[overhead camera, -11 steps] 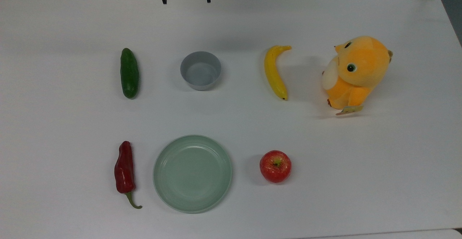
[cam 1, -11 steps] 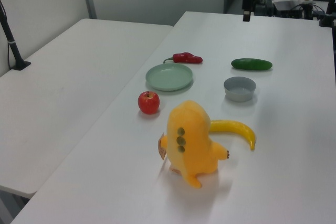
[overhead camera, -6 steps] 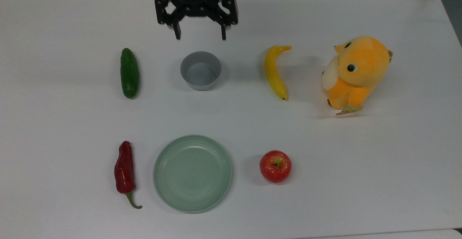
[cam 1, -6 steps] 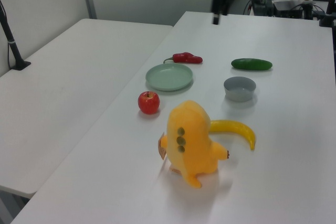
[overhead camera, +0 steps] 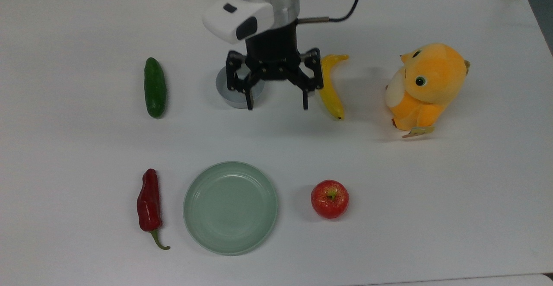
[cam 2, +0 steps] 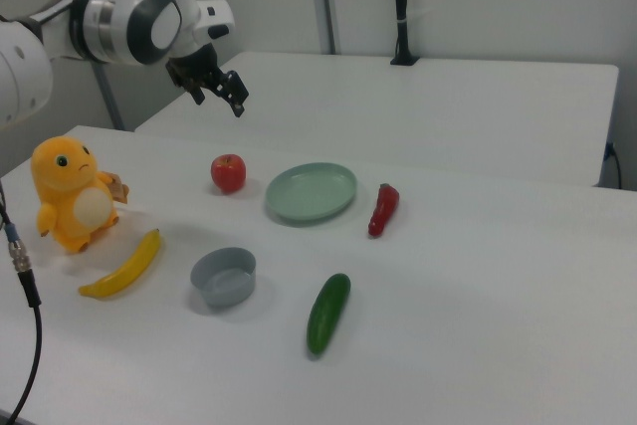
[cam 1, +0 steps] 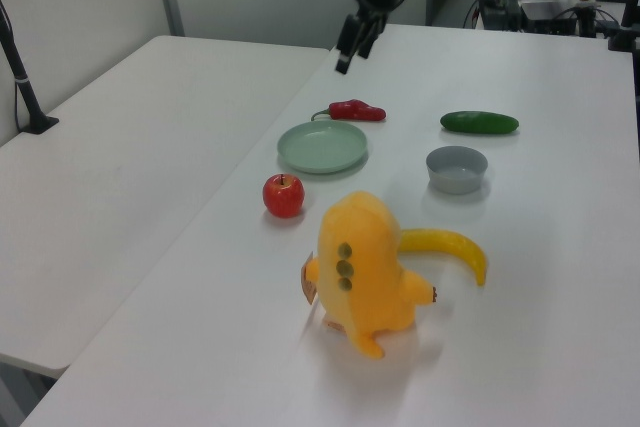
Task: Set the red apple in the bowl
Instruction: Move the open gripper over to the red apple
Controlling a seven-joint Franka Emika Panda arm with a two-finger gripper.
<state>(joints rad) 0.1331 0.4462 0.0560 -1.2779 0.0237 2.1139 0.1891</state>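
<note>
My gripper [overhead camera: 277, 103] hung high with fingers spread wide and empty, the red apple [overhead camera: 329, 198] resting on the table [overhead camera: 453, 199] beside the pale-green plate [overhead camera: 230, 207], well apart from the bowl [cam 1: 457, 168]; closing off-centre risked rolling the glossy apple away.

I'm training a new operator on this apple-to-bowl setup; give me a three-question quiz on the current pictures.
1. True or false: the gripper is open and holds nothing.
2. Multiple choice: in the top view, what lies directly to the left of the red apple? A) the cucumber B) the pale-green plate C) the banana
3. Fill in: the bowl is ____ (full or empty).

Key:
1. True; the fingers are spread, with nothing between them.
2. B.
3. Empty; the apple sits on the table.
</note>
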